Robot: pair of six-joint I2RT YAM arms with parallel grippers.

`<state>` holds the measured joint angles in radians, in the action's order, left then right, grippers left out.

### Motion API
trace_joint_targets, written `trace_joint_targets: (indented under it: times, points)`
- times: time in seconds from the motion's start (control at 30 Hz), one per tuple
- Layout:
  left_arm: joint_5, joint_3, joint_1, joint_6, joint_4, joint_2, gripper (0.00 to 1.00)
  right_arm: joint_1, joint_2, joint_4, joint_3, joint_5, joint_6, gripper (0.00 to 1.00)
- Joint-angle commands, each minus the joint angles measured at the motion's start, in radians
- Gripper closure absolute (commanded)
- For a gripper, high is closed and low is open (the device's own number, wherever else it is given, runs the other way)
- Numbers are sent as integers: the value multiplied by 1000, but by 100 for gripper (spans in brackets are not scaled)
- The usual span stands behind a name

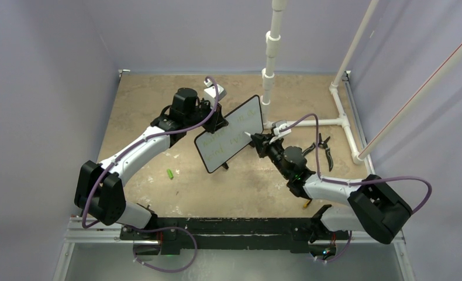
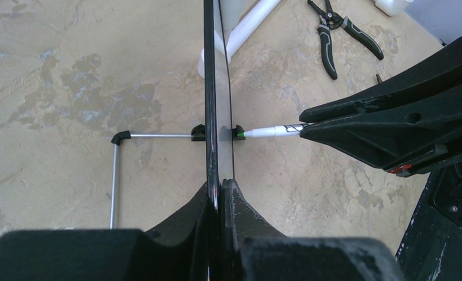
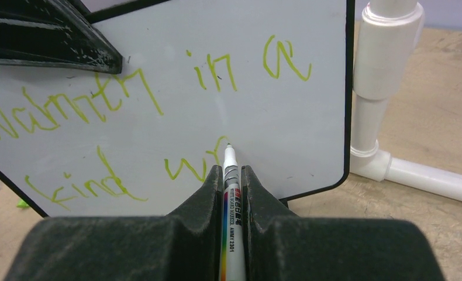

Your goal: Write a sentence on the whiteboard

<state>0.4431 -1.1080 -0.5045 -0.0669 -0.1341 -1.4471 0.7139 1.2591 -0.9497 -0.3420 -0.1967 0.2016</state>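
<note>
The whiteboard (image 1: pixel 228 133) stands tilted above the table, black-framed. My left gripper (image 1: pixel 217 120) is shut on its upper edge. In the left wrist view the whiteboard (image 2: pixel 211 88) shows edge-on, pinched between my left gripper's (image 2: pixel 220 182) fingers. The sentence (image 3: pixel 220 73) is green handwriting in two lines, reading about "Warmth in a" over "kind w". My right gripper (image 3: pixel 231 168) is shut on a white marker (image 3: pixel 231 199). The marker's tip touches the board just right of the last green stroke. The marker (image 2: pixel 272 131) meets the board's face from the right.
A small green cap (image 1: pixel 170 174) lies on the table left of the board. Black pliers (image 1: pixel 325 149) lie to the right. White PVC pipes (image 1: pixel 269 70) stand close behind the board's right end. A wire stand (image 2: pixel 116 170) juts from the board's back.
</note>
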Motion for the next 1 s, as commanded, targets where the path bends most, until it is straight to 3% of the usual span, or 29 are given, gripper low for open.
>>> trace_joint_targets:
  times: [0.0, 0.97]
  points:
    - [32, 18, -3, 35, 7, 6, 100, 0, 32, -48, -50, -36, 0, 100]
    - [27, 23, -3, 38, 6, 13, 100, -1, 135, 81, -109, -73, 51, 100]
